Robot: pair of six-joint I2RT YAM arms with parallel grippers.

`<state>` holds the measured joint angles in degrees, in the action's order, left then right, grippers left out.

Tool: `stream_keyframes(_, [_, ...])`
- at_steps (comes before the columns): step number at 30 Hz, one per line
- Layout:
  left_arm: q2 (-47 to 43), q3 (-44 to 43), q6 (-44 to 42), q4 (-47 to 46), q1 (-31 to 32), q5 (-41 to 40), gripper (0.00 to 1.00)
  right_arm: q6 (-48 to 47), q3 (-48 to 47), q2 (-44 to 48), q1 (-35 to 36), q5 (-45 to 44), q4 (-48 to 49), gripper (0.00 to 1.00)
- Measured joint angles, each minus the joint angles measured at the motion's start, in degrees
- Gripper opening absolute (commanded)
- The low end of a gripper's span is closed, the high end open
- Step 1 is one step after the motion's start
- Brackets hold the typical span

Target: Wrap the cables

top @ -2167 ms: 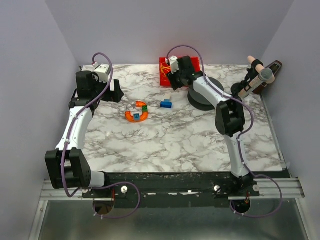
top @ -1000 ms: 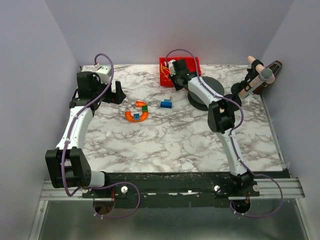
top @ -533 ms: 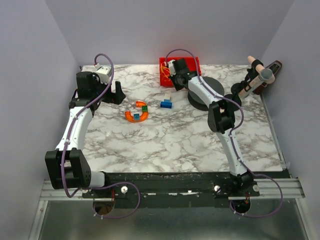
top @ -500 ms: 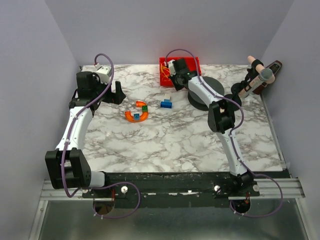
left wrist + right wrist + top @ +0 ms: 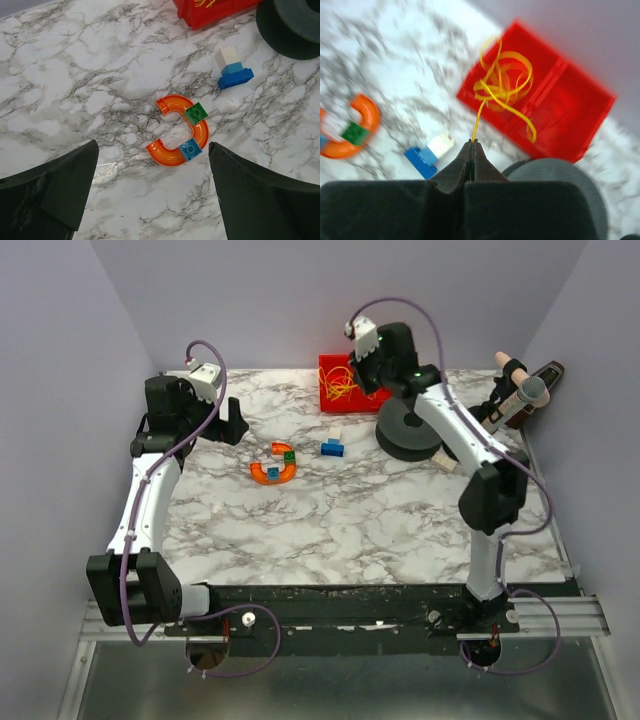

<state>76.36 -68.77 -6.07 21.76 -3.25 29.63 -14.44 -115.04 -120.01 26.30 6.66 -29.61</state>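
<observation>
The right arm reaches up and forward over the far edge of the desk [image 5: 330, 525]. Its pincer [image 5: 471, 143] is pressed together on one strand of the cables [image 5: 502, 87], and their tangle sits at the red bin [image 5: 572, 107] just beyond the tips. The left pincer [image 5: 152, 145] hovers with its fingers apart.

- the bin [image 5: 580, 120] sat at the worktop's [image 5: 350, 515] far edge, cables [image 5: 502, 85] in its left compartment.
- a spool [image 5: 405, 432] lay just right of it.
- a block stack [image 5: 231, 70] stood before it, a curved track [image 5: 177, 131] further left.
</observation>
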Motion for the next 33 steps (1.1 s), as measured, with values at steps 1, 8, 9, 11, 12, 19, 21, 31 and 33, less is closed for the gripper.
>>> stream_keyframes(1, [-0.3, -0.4, -0.2, 0.6, 0.0, 0.1, 0.99, 0.0, -0.1, 3.5, 0.0, 1.2, 1.4, 0.01])
stream_keyframes(8, [-4.0, -5.1, -3.8, 5.9, 1.1, 1.2, 0.99, 1.3, -4.5, 22.5, 0.0, 11.5, 9.5, 0.01])
stream_keyframes(9, [-4.7, -5.9, -4.3, 6.8, 1.2, 1.5, 0.99, 1.8, -5.5, 24.9, 0.0, 13.8, 11.1, 0.0])
stream_keyframes(11, [-6.1, -7.6, -4.9, 8.2, 1.6, 2.1, 0.99, 2.7, -6.3, 28.5, 0.0, 17.2, 14.1, 0.01])
stream_keyframes(12, [-6.7, -8.4, -5.2, 8.5, 1.8, 2.4, 0.99, 3.6, -6.4, 30.7, 0.0, 19.4, 16.4, 0.01])
stream_keyframes(19, [-10.0, -12.8, -6.1, 11.4, 3.1, 5.4, 0.99, 12.3, -6.9, 39.3, 0.0, 32.0, 34.1, 0.01])
stream_keyframes(21, [-10.3, -14.1, -6.6, 12.6, 4.3, 6.4, 0.99, 16.0, -9.1, 39.7, 0.0, 35.2, 38.1, 0.01])
stream_keyframes(31, [-11.1, -17.2, -7.6, 17.0, 7.5, 14.0, 0.99, 22.6, -4.0, 40.3, 0.7, 40.0, 42.9, 0.01])
stream_keyframes(33, [-11.1, -18.1, -7.0, 17.7, 7.5, 15.7, 0.99, 22.1, -0.3, 39.9, 1.6, 39.9, 41.9, 0.01])
